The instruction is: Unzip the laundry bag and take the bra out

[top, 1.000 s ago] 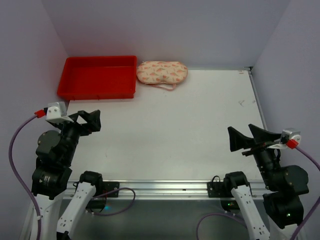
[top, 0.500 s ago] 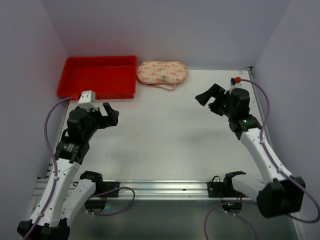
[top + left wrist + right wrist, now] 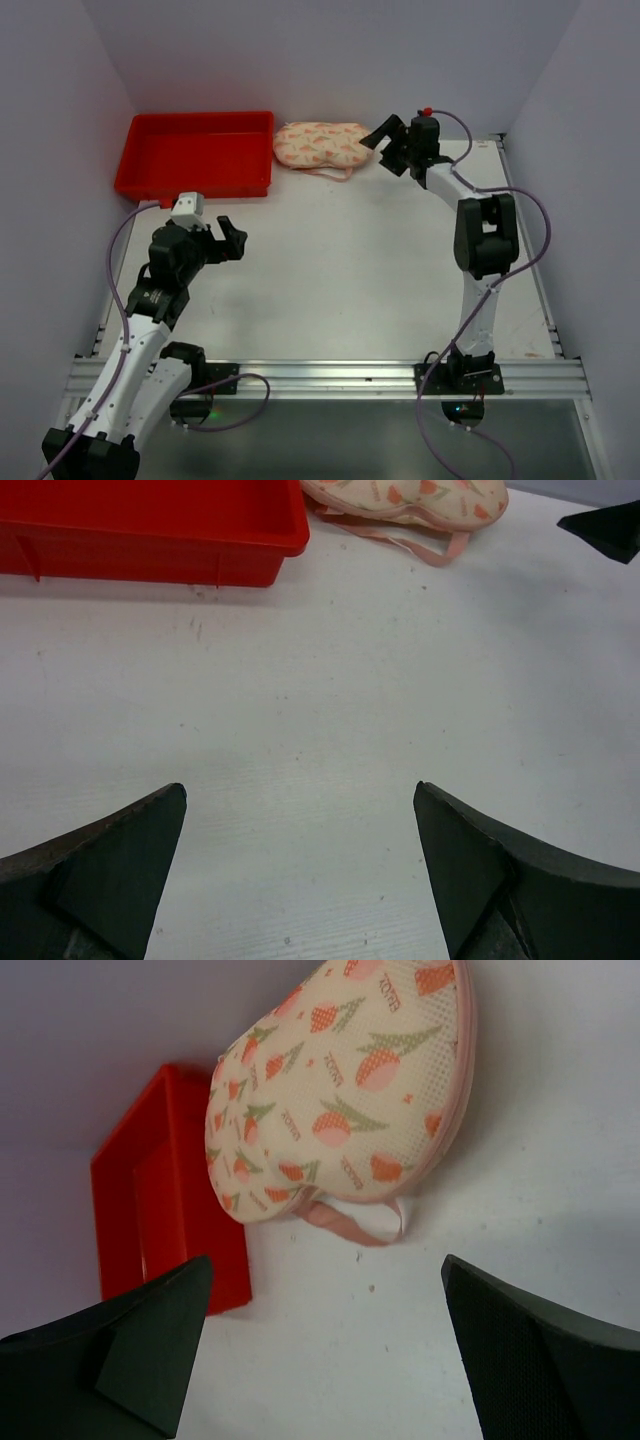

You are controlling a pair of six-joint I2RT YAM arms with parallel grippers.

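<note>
The laundry bag [image 3: 324,145], a cream padded pouch with pink-orange print, lies closed at the table's back edge beside the red tray. Its thin pink loop strap [image 3: 331,174] lies in front of it. It also shows in the left wrist view [image 3: 408,497] and the right wrist view [image 3: 345,1080]. My right gripper [image 3: 387,147] is open just right of the bag, not touching it. My left gripper [image 3: 232,236] is open and empty over bare table, well in front of the tray. The bra is hidden.
A red plastic tray [image 3: 196,153] stands at the back left, touching the bag's left end. Purple walls close in the left, back and right sides. The white table [image 3: 370,270] stretches between the two arms.
My right arm has swung far forward and left, from the table's right side to just beside the bag. My left arm has extended forward from its folded pose. The bag has not moved.
</note>
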